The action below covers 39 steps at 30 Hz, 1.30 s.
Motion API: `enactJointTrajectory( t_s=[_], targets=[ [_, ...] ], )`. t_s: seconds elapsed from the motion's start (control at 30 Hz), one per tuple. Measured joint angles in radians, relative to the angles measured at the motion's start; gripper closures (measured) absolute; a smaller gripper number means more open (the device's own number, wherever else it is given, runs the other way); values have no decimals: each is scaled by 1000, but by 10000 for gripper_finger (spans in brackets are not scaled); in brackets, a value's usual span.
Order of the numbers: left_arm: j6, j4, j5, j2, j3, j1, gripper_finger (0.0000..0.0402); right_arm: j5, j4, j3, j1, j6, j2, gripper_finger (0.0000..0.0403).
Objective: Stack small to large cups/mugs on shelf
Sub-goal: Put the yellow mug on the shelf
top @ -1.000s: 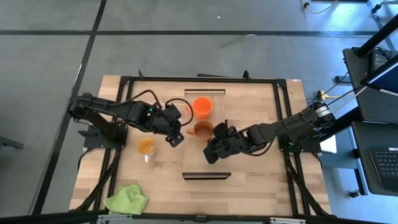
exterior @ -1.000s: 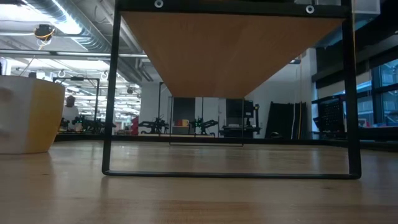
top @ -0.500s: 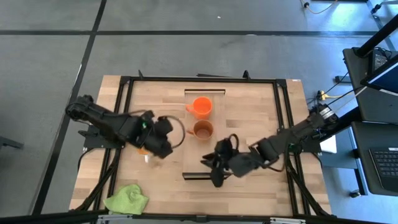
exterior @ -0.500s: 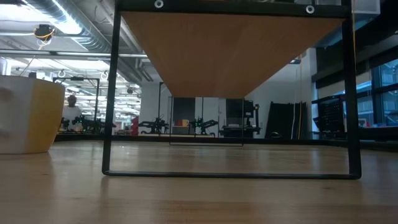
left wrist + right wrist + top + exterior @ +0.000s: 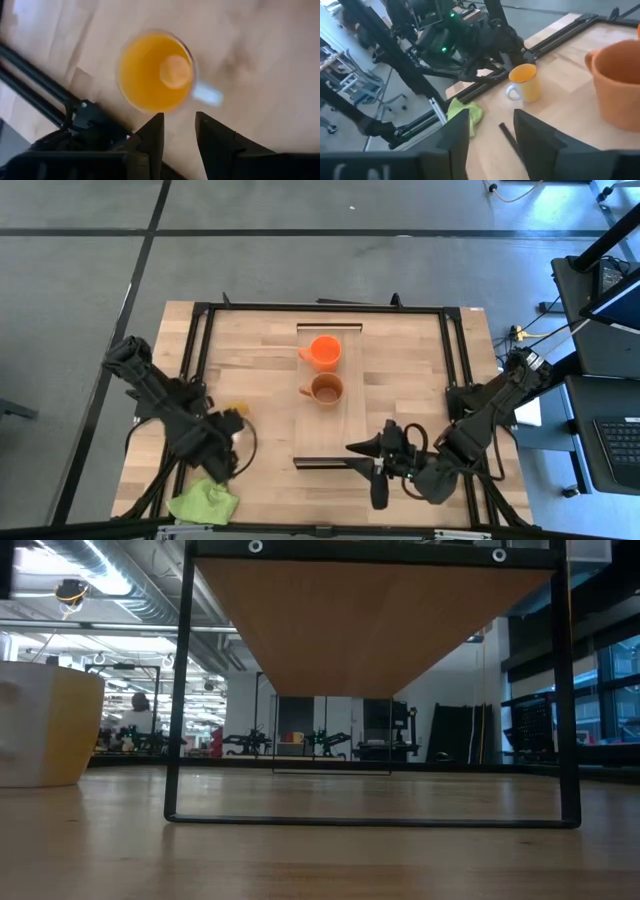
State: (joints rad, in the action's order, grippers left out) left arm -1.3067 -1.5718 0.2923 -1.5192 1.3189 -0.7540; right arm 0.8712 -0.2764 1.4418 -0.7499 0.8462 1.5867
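Two mugs already stand on the shelf [image 5: 352,375], the bright orange mug [image 5: 324,352] at its far end and the rust-brown mug [image 5: 325,389] just nearer, while the small amber-yellow cup [image 5: 156,71] sits off the board on the tabletop [image 5: 400,360] to the left; the left gripper [image 5: 177,131] hovers directly above that cup, fingers parted and empty, and the right gripper [image 5: 490,127] hangs open, holding nothing, high above the table by the shelf's near end; the cup looks light, rigid, glossy and likely slippery, perhaps breakable, so its rim wall or stubby handle [image 5: 207,94] seems the surest hold
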Motion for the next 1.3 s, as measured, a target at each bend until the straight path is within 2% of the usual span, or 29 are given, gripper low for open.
enactJointTrajectory(
  t_s=[0.1,0.17,0.23,0.37,0.47,0.67,0.87,1.13,1.3],
  targets=[
    [12,2,48,0,-3,-86,293,1,-1,0,-9,17,0,247],
    [57,12,121,0,7,-150,294,1,-1,0,-10,26,0,247],
    [126,23,152,0,22,-214,295,1,-2,0,-11,34,0,247],
    [282,9,120,0,23,-306,295,2,-3,0,-13,39,0,247],
    [375,9,86,0,7,-331,293,2,-3,0,-13,39,0,247],
    [458,36,128,1,-93,-312,293,25,-4,0,-13,42,0,247],
    [624,238,118,61,-234,-240,295,26,-5,0,-7,96,0,247],
    [662,261,118,208,-359,-180,300,44,-5,0,-7,148,1,247],
    [688,305,120,240,-394,-157,301,75,-5,0,-6,148,1,247]
  ],
)
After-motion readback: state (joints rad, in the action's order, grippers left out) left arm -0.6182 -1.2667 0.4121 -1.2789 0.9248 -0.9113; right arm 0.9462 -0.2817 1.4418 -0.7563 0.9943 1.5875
